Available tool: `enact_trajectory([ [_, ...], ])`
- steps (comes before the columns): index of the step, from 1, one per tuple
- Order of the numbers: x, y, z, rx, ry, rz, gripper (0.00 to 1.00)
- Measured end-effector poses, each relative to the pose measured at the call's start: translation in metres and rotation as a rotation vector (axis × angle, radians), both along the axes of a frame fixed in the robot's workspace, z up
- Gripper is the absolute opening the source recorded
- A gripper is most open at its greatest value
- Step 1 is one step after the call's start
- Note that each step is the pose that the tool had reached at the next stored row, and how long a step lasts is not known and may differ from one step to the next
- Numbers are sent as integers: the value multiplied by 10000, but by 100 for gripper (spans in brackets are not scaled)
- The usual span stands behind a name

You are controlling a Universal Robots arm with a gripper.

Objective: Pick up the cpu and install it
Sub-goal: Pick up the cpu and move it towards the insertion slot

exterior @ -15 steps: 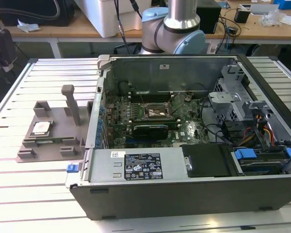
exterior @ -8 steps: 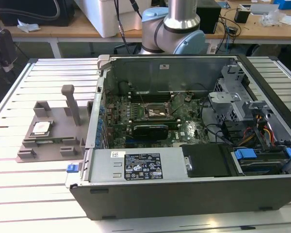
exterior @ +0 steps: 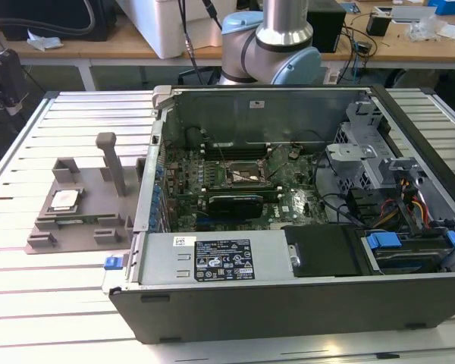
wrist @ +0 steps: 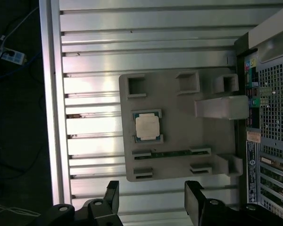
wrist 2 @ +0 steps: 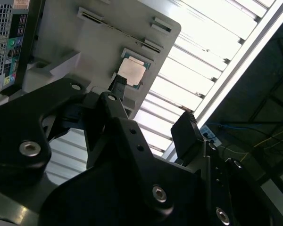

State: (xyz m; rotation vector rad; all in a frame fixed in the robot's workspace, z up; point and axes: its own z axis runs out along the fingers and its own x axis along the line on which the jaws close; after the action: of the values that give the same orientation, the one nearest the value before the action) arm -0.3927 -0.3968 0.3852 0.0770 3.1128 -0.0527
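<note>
in the exterior view the arm (exterior: 283,34) is cut off by the edge at 12 o'clock, and the computer case (exterior: 288,296) runs off at 3 o'clock. the cpu (exterior: 64,200) looks too small to show its marks. in the second wrist view the black body of the gripper (wrist 2: 151,106) hides much of the grey tray (wrist 2: 85,42).

Silver-grey arm (exterior: 275,39) with pale blue joint caps (exterior: 246,34) — the end effector (wrist: 153,197) is matte black, blocky, studded with silver screws (wrist 2: 29,149).
</note>
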Motion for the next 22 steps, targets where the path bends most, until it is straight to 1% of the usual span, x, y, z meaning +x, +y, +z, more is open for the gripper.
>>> enact_trajectory([
  [5, 0, 0, -36, 0, 0, 0, 66],
  [8, 0, 0, -86, 0, 1, 0, 66],
  [18, 0, 0, -197, 0, 3, 0, 66],
  [22, 0, 1, -259, 0, 4, 0, 66],
])
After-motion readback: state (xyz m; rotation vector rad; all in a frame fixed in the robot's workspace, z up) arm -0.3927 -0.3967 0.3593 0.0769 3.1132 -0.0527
